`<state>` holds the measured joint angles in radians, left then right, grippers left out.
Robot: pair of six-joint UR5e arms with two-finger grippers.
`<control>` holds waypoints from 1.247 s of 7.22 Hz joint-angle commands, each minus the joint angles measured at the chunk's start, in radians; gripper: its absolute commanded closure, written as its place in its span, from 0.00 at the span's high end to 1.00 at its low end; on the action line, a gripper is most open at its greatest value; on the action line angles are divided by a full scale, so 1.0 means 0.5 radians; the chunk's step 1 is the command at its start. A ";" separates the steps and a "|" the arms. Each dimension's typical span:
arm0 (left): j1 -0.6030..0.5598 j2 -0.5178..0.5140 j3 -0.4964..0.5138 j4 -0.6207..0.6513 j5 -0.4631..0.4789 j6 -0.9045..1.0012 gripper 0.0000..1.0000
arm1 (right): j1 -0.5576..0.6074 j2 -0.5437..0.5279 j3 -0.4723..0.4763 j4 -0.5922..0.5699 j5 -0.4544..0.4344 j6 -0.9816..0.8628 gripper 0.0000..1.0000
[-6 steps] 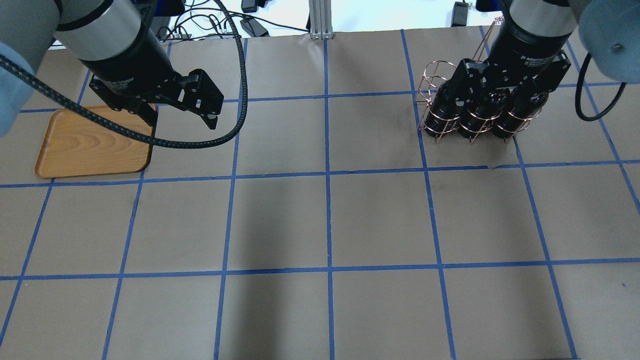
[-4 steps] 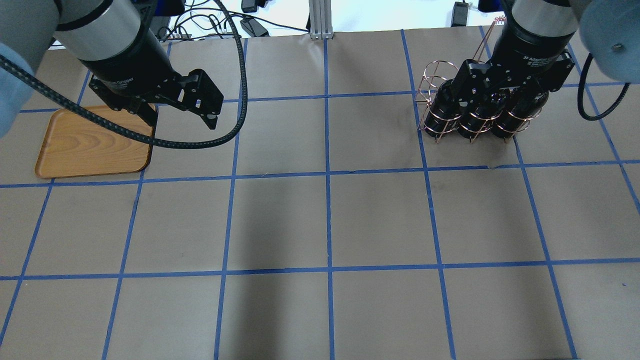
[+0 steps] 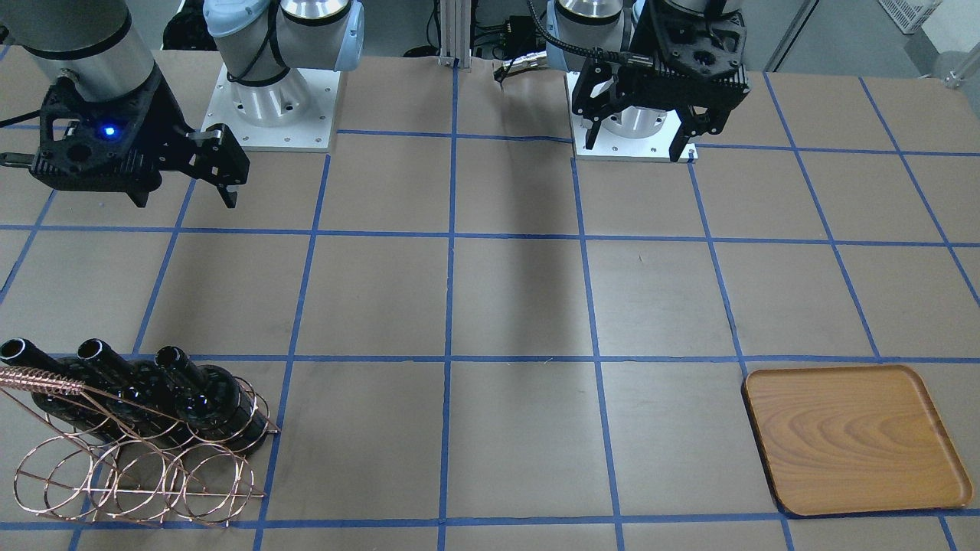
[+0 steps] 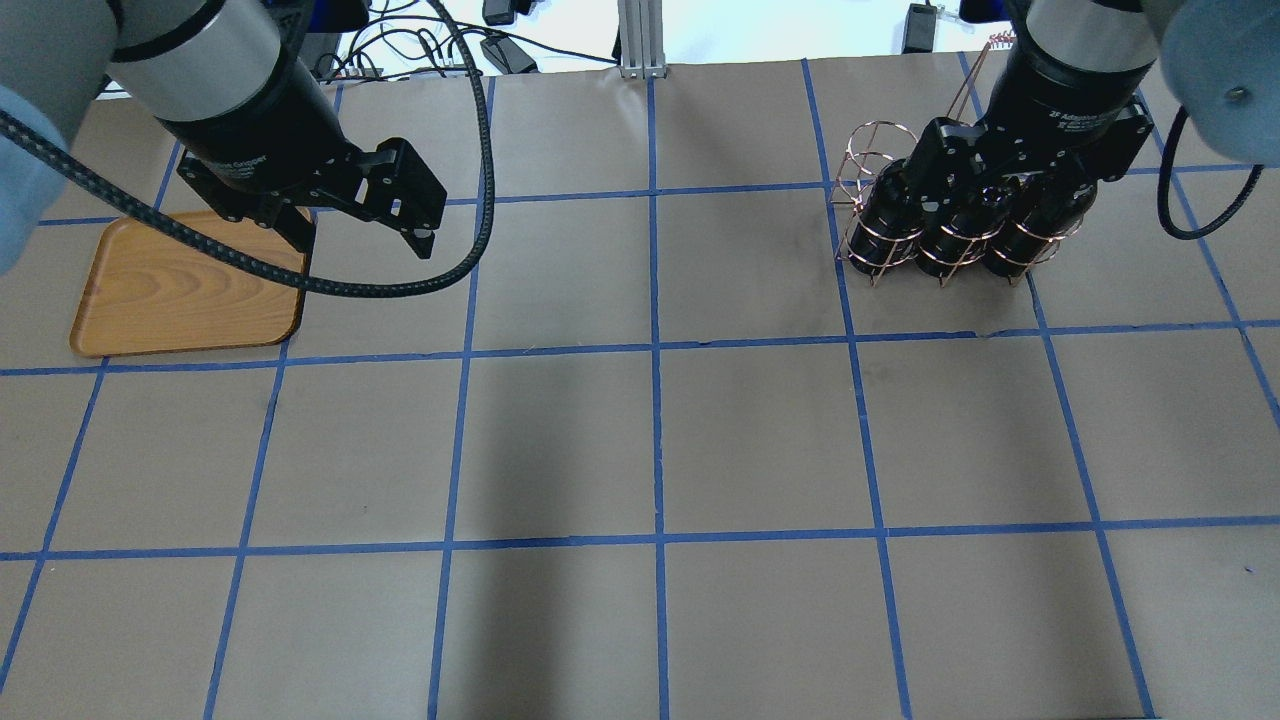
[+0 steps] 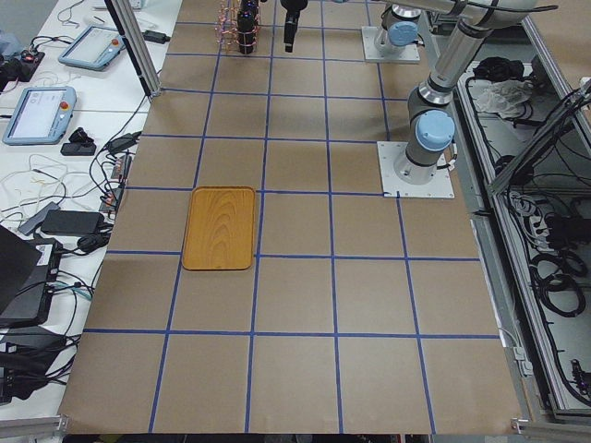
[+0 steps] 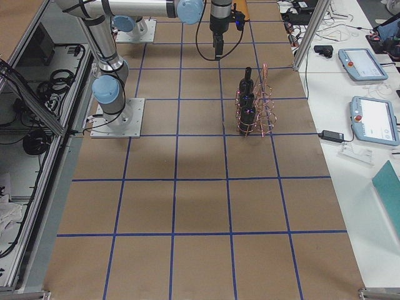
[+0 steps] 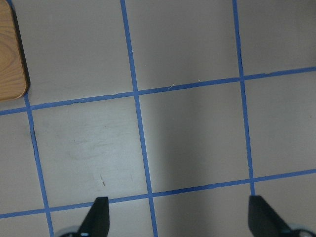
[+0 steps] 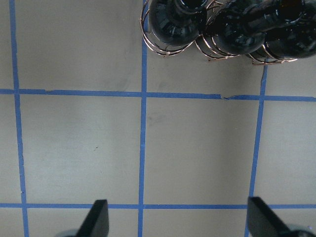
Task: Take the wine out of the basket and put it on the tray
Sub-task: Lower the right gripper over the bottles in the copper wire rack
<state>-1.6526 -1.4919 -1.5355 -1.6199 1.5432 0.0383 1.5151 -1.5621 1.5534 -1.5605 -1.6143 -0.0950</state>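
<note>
Three near-black wine bottles (image 3: 205,398) stand in the copper wire basket (image 3: 138,478), also in the overhead view (image 4: 875,150) and at the top edge of the right wrist view (image 8: 177,22). My right gripper (image 3: 184,191) is open and empty. It hangs high above the table on the robot's side of the basket and overlaps the bottles (image 4: 885,225) in the overhead view. The wooden tray (image 3: 850,440) lies flat and bare at the other end (image 4: 170,295). My left gripper (image 4: 365,225) is open and empty, hanging beside the tray's inner edge.
Brown paper with a blue tape grid covers the table (image 4: 660,450). The back row of basket rings (image 3: 69,478) holds nothing. Both arm bases (image 3: 268,107) sit at the robot's edge. Cables and pendants lie off the table's far side (image 5: 55,111).
My right gripper has shifted slightly to the right over the basket in the overhead view. The left arm, bottles and tray have not moved.
</note>
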 commanded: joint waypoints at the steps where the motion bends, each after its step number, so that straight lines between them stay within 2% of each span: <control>1: -0.002 -0.001 0.000 0.000 0.000 0.000 1.00 | -0.002 -0.002 -0.008 -0.011 -0.014 -0.004 1.00; 4: 0.001 -0.001 0.000 0.006 0.000 0.000 1.00 | -0.005 -0.017 -0.011 -0.017 0.013 0.003 1.00; 6: 0.001 -0.001 0.000 0.006 0.000 0.000 1.00 | -0.011 -0.008 -0.014 -0.213 -0.008 -0.052 1.00; 7: 0.001 -0.001 0.000 0.003 0.000 0.000 1.00 | -0.048 0.001 -0.014 -0.341 -0.008 -0.232 1.00; 9: 0.001 -0.001 0.000 0.006 0.000 0.000 1.00 | -0.259 0.050 -0.011 -0.410 0.022 -0.563 0.99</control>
<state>-1.6521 -1.4926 -1.5355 -1.6178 1.5431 0.0384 1.4464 -1.5551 1.5471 -1.7366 -1.6119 -0.2767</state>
